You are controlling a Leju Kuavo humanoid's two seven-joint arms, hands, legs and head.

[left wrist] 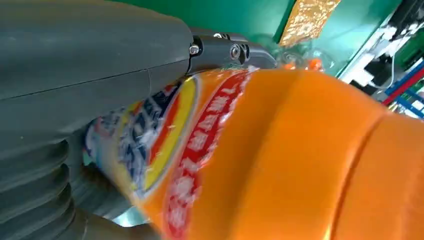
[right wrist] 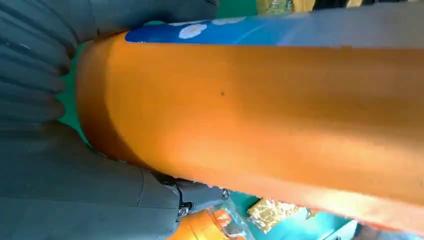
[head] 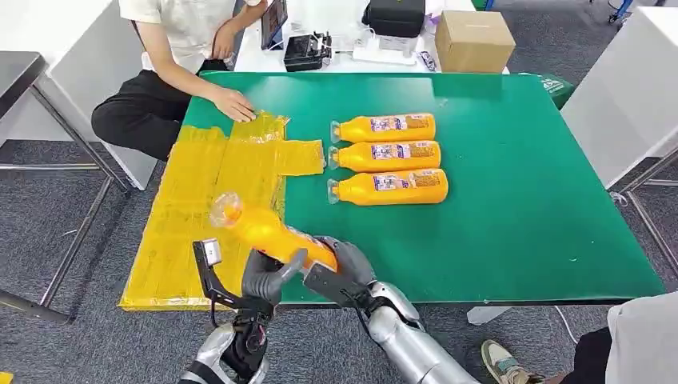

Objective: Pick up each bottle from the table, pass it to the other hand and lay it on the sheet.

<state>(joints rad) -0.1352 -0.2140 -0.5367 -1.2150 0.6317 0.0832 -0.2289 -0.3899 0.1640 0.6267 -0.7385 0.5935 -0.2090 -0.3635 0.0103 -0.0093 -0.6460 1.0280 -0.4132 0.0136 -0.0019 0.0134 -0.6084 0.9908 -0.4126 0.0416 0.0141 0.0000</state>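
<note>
Both robot hands, left robot hand and right robot hand, grip one orange plastic juice bottle at the green surface's seven o'clock edge, cap tilted over the yellow crinkled sheet.

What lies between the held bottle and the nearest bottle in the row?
Head view: bare green mat only, between the held bottle, gripped by both left hand and right hand, and the nearest bottle.
</note>
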